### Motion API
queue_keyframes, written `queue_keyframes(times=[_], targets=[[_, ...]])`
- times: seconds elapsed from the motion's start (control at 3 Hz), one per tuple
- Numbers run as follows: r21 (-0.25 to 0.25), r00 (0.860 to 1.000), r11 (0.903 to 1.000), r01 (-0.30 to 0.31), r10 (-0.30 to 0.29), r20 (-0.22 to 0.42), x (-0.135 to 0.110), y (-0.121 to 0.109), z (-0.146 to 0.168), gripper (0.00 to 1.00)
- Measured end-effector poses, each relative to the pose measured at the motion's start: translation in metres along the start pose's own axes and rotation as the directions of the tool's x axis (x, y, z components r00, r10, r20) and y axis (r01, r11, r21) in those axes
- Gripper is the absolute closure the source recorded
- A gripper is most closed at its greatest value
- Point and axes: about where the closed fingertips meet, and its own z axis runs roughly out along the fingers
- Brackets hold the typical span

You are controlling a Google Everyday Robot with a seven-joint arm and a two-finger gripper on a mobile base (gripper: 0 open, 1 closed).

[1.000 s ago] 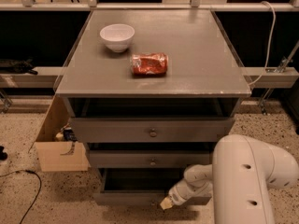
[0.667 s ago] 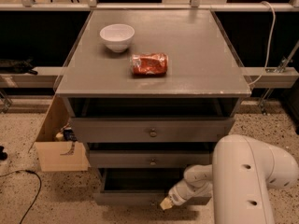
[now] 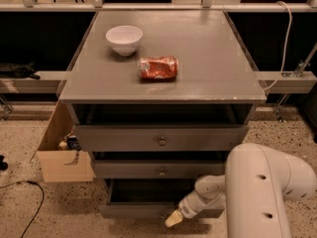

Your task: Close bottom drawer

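Matt wooden bottom drawer [image 3: 131,211] front; smooth plastic gripper [image 3: 173,219] at it.

- The white arm [image 3: 260,192] fills the near right, its thick link upright.
- A slimmer wrist [image 3: 210,188] reaches left and downward from it.
- The gripper [image 3: 173,218], pale-tipped, points down-left, near, just right of centre.

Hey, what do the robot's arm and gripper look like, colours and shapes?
The arm is smooth white: a fat rounded shell with two small dark holes, narrowing through smaller white knuckle-like joints. The gripper, down by the front of the bottom drawer, ends in a pale cream-yellow tip. No cables or markings show on it.
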Motion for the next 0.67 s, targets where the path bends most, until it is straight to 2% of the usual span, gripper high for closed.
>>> queue_keyframes(times=[0.33,0.67], targets=[[-0.006,1.000,1.0000,-0.007,0.007,-0.005,0.0046,0.0002,0.0023,0.00],[-0.006,1.000,1.0000,-0.007,0.007,-0.005,0.0046,0.0002,0.0023,0.00]])
